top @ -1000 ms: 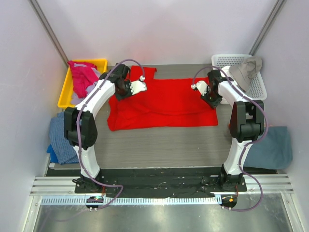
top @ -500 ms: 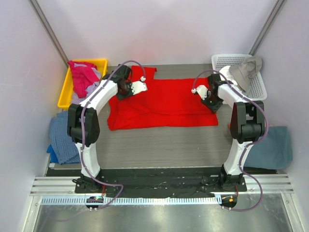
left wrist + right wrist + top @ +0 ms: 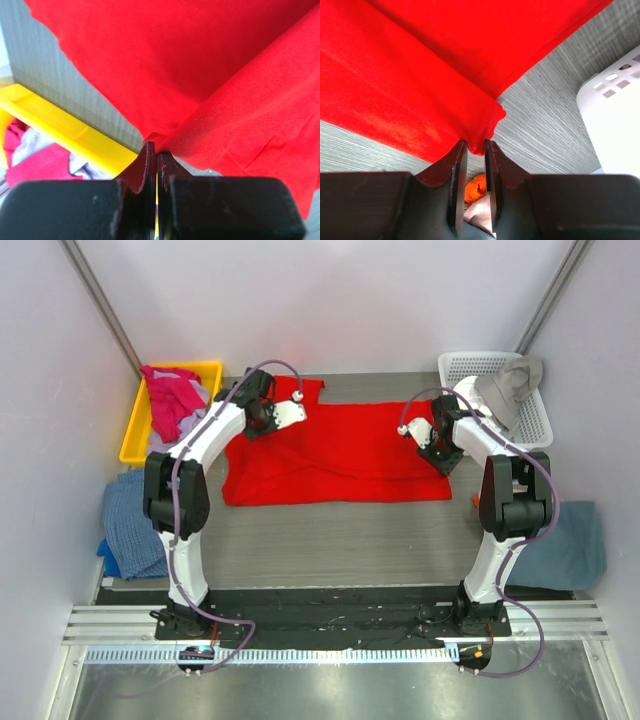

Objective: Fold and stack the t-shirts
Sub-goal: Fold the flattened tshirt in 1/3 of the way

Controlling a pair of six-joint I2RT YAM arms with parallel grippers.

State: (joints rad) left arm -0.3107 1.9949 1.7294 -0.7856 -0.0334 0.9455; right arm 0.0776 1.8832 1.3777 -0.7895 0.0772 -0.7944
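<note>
A bright red t-shirt (image 3: 340, 455) lies spread across the middle of the grey table. My left gripper (image 3: 260, 420) is at its far left corner, shut on a pinch of the red cloth (image 3: 225, 100), with the jaws pressed together. My right gripper (image 3: 440, 448) is at the shirt's right edge, partly open around a bunched corner of the red cloth (image 3: 420, 75) that sits between its fingertips (image 3: 460, 150). The left holds the cloth well above the table, the right is low over it. A magenta-pink t-shirt (image 3: 172, 398) lies in the yellow bin over a pale lavender one.
The yellow bin (image 3: 135, 440) stands at the back left, also in the left wrist view (image 3: 60, 127). A white basket (image 3: 470, 365) with a grey cloth (image 3: 510, 385) stands at the back right. Blue cloth (image 3: 125, 525) lies at the left edge, teal cloth (image 3: 565, 545) at the right.
My left gripper has moved a little toward the back with the shirt's corner. My right gripper has shifted slightly toward the front right with its corner. The shirt's left edge has pulled in a bit.
</note>
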